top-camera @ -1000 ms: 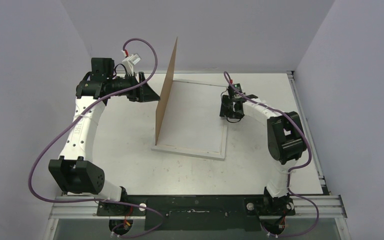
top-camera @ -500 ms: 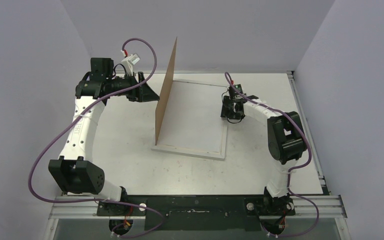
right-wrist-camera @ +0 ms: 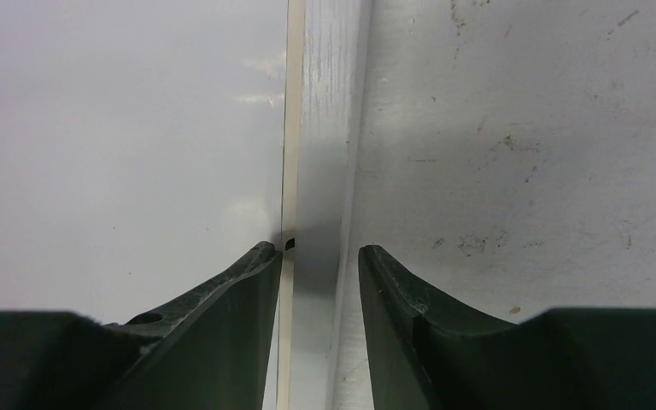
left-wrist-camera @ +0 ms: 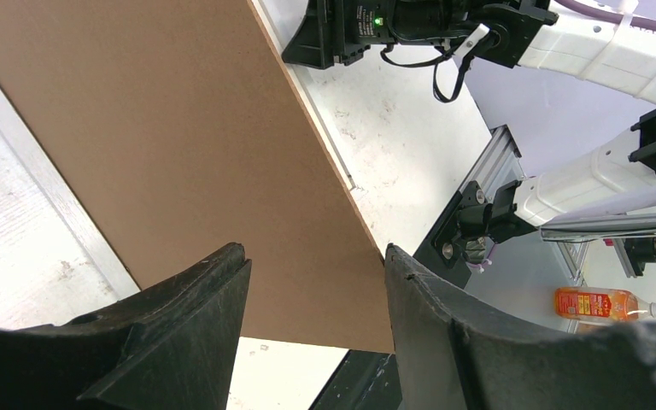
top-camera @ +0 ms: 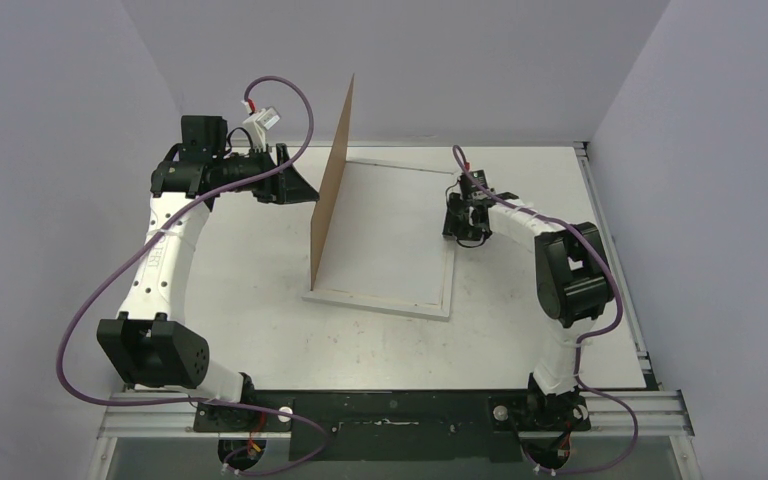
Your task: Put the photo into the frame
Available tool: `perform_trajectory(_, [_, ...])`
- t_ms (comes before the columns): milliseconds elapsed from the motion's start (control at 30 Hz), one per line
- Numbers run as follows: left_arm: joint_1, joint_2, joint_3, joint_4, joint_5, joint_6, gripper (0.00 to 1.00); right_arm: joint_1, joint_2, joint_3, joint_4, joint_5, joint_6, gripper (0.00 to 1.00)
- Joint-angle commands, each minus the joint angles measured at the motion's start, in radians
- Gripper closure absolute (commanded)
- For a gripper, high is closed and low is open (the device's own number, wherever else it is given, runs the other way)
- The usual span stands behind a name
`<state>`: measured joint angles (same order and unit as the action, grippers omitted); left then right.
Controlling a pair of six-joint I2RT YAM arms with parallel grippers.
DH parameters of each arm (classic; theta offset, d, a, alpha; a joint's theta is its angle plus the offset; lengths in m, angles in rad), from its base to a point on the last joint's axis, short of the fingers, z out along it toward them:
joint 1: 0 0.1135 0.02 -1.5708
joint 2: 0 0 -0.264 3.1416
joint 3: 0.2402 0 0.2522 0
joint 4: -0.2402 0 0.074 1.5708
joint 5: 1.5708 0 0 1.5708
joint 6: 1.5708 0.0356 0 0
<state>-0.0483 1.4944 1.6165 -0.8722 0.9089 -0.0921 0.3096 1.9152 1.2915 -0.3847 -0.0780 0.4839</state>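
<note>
One brown rectangular board [top-camera: 332, 190] upright along the left edge of the flat white rectangular frame [top-camera: 375, 300], left end effector [left-wrist-camera: 316, 256] spread against it, right end effector [right-wrist-camera: 318, 249] astride the right rim, whether pinching, cannot tell.

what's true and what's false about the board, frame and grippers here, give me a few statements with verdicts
1. The brown backing board stands upright on its edge. True.
2. The frame is lifted clear of the table. False: it lies flat on the table.
3. The right gripper has one finger on each side of the frame's right rail. True.
4. The left gripper is down at the frame's near rail. False: it is raised, at the board's left face.
</note>
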Motion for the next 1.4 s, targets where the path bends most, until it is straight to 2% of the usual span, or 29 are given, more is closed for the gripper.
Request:
perform_trajectory(0, [0.018,-0.008,0.020,-0.002,-0.079,0.048,0.44,-0.010,0.015,-0.004,0.049,-0.014,0.016,0.61])
perform_trajectory(400, [0.018,-0.009,0.014,-0.004,-0.074,0.051,0.44,-0.022,0.018,0.004,0.058,-0.033,0.033,0.61])
perform_trajectory(733, [0.018,-0.009,0.010,-0.007,-0.071,0.055,0.44,-0.027,0.019,0.005,0.064,-0.037,0.043,0.70])
perform_trajectory(967, [0.018,-0.007,0.010,-0.009,-0.070,0.056,0.44,-0.029,0.016,-0.001,0.065,-0.039,0.048,0.72])
perform_trajectory(1133, [0.018,-0.008,0.011,-0.013,-0.068,0.057,0.44,-0.032,0.015,-0.009,0.071,-0.042,0.056,0.77])
perform_trajectory(1367, [0.018,-0.008,0.013,-0.014,-0.067,0.058,0.44,-0.036,0.012,-0.021,0.085,-0.053,0.063,0.90])
